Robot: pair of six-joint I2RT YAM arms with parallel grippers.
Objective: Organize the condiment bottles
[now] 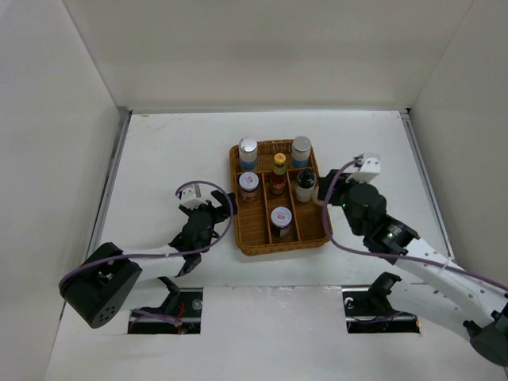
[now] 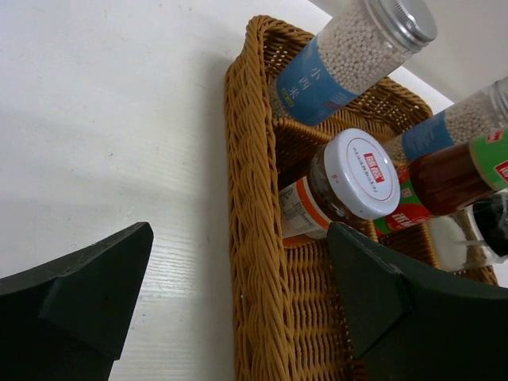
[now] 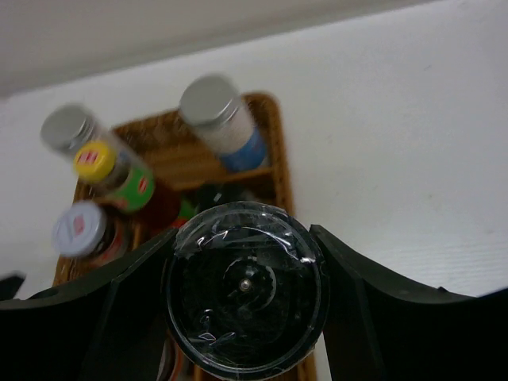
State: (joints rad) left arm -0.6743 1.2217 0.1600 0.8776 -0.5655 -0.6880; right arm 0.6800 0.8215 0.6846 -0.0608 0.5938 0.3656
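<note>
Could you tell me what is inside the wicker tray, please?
Six bottles: two silver-capped, one yellow-capped, two white-lidded, a black-capped bottle. The tray floor beneath them is covered.

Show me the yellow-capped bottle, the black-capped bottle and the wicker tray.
yellow-capped bottle (image 1: pixel 279 159), top external view, yellow cap.
black-capped bottle (image 3: pixel 246 287), right wrist view, cap top.
wicker tray (image 2: pixel 252 238), left wrist view, side wall.

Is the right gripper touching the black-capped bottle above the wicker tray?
Touching. Right wrist view: right gripper fingers press both sides of the round black-capped bottle, no gap.
</note>
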